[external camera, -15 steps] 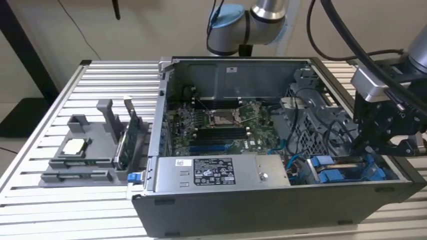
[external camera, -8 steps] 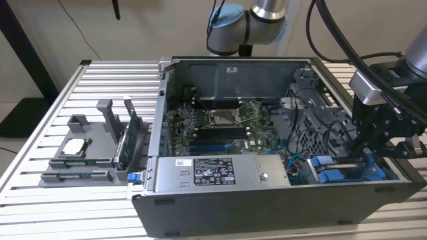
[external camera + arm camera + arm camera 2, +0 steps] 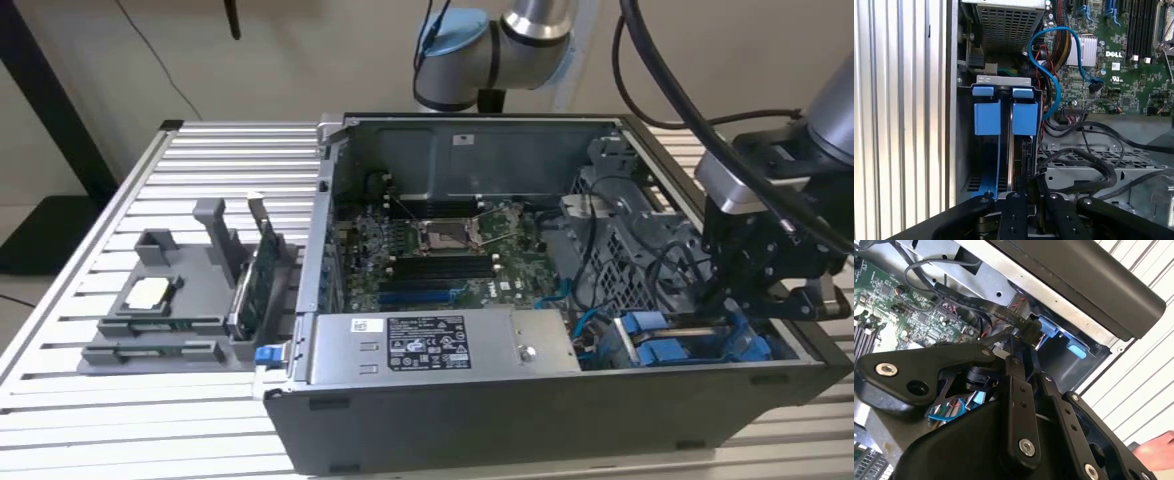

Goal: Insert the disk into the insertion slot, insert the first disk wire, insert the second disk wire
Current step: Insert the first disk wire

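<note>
In the second wrist view the tool (image 3: 1018, 347) has its jaws closed on the dark plug of a disk wire (image 3: 1030, 329), just beside a blue tab; past it, in the first wrist view, the disk (image 3: 1024, 119) sits in the insertion slot (image 3: 965, 150), its blue carrier down between the bay walls; farther off a blue cable (image 3: 1054, 85) loops over the motherboard (image 3: 1134, 75). The plug could meet the disk's port skewed and jam or bend, since the grip looks narrow; loose black cables near the tool could snag it.
</note>
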`<act>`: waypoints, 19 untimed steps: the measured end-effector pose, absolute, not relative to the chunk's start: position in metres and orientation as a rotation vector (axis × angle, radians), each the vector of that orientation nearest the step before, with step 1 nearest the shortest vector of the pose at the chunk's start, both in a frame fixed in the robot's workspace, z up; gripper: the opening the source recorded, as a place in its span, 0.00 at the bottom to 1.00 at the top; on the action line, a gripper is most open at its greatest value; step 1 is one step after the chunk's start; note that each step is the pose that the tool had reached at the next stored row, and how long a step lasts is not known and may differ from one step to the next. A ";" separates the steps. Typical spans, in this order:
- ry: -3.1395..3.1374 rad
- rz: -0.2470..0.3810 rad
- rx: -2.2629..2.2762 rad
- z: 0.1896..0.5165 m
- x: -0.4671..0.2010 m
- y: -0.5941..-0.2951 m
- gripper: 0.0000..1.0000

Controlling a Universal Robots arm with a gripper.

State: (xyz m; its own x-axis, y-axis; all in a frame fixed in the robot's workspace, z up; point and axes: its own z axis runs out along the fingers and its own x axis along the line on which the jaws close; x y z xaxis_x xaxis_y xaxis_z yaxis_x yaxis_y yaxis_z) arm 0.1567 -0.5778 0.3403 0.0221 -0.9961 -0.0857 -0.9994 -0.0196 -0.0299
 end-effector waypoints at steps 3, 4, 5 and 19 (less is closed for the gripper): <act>2.150 0.064 -2.174 0.338 0.157 -0.578 0.19; 2.155 0.065 -2.168 0.337 0.158 -0.578 0.19; 2.160 0.066 -2.162 0.336 0.158 -0.578 0.19; 2.187 0.071 -2.126 0.359 0.158 -0.578 0.27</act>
